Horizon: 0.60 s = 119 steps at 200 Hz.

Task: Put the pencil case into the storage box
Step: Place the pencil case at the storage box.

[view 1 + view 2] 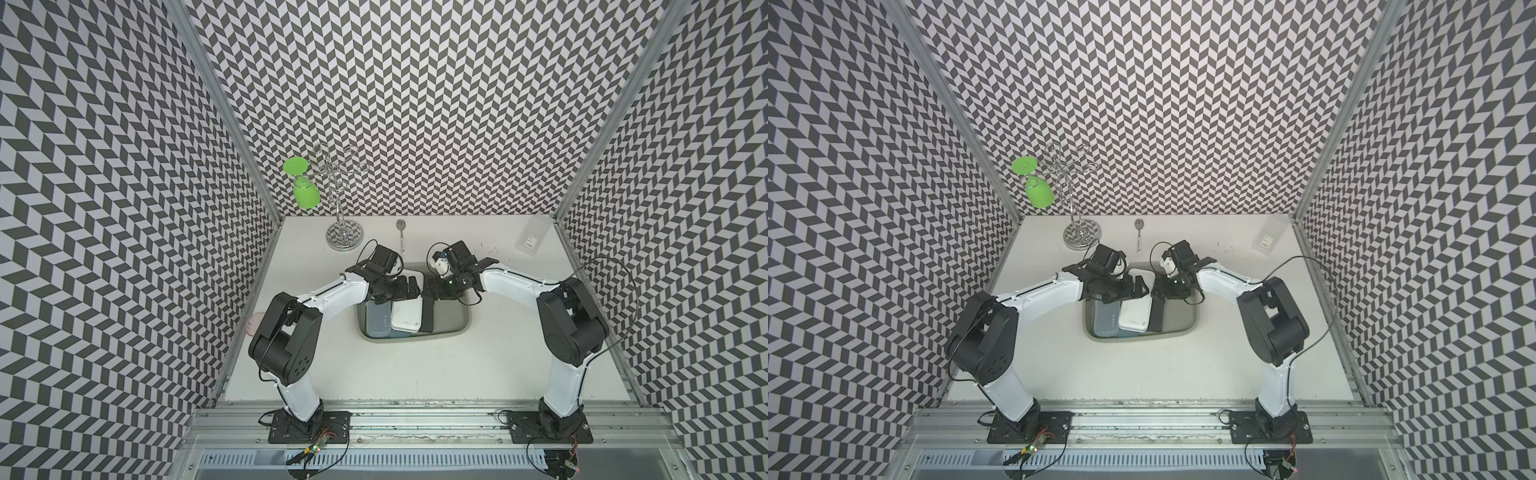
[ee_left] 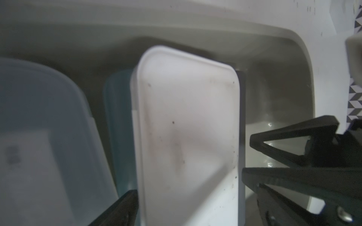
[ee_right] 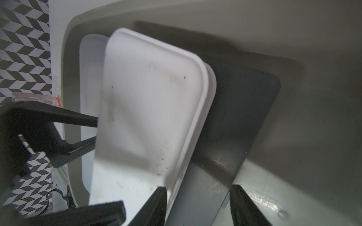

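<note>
Apparently bare floor (image 1: 451, 318) beyond pencil case (image 1: 428, 318)

No text can be read anywhere in the scene. At the far right, a white label (image 1: 530, 242) on the clear container (image 1: 536, 230) carries dark marks too small to read. Pale marks on the grey-blue pencil case (image 1: 379, 318) in the storage box (image 1: 415, 337) are equally illegible.

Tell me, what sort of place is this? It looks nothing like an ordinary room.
Most likely a robot test booth, not a home. The left arm and right arm are bolted to a metal rail, zigzag-patterned panels wall in a white table, and the storage box holds pencil cases.
</note>
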Each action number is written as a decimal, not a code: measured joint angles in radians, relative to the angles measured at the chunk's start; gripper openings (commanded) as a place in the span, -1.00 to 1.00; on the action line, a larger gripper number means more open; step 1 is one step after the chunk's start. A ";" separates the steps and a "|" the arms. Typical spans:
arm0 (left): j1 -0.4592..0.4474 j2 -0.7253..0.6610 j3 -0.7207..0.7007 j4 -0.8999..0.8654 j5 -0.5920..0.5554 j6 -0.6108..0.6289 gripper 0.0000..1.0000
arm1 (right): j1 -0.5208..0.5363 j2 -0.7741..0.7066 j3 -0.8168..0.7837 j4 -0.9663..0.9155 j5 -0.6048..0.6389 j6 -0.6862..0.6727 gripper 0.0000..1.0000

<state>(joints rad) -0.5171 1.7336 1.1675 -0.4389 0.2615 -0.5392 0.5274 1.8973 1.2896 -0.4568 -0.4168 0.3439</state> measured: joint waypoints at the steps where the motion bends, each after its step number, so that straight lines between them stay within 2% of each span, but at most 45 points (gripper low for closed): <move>1: 0.000 0.000 0.001 -0.002 -0.001 0.000 1.00 | 0.000 0.000 0.000 0.000 0.000 0.000 0.12; 59: 0.001 -0.020 0.056 -0.117 -0.053 0.031 1.00 | 0.001 0.000 0.000 0.015 0.000 0.002 0.12; 119: 0.031 -0.112 0.100 -0.182 -0.109 0.054 0.99 | 0.000 0.000 0.035 -0.038 0.047 -0.018 0.12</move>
<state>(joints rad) -0.4866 1.6218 1.2671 -0.6209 0.1520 -0.4854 0.5278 1.8973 1.3243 -0.4950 -0.3695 0.3256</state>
